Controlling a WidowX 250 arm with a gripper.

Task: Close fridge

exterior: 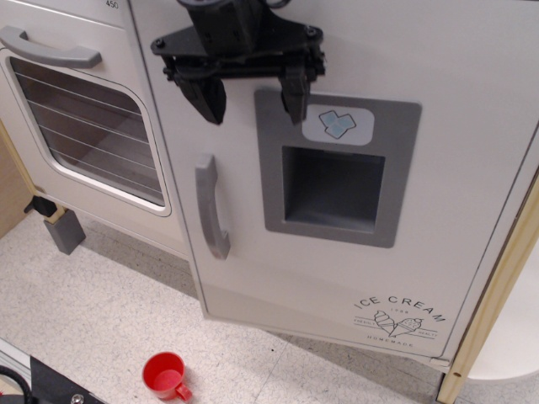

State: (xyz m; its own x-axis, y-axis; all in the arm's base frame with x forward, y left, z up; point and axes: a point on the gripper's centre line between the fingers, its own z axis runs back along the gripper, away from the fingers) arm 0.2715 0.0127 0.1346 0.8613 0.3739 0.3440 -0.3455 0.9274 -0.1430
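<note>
The white toy fridge door fills most of the view. It has a grey recessed dispenser panel, an ice-cube sticker, a grey vertical handle and "ICE CREAM" print at the lower right. The door still stands slightly ajar, its handle edge forward of the cabinet. My black gripper is at the top, open and empty, with its fingertips against or just in front of the door above the handle and panel.
A white oven door with a wire-rack window and a horizontal grey handle is on the left. A red cup lies on the speckled floor at bottom left. A wooden post runs along the right.
</note>
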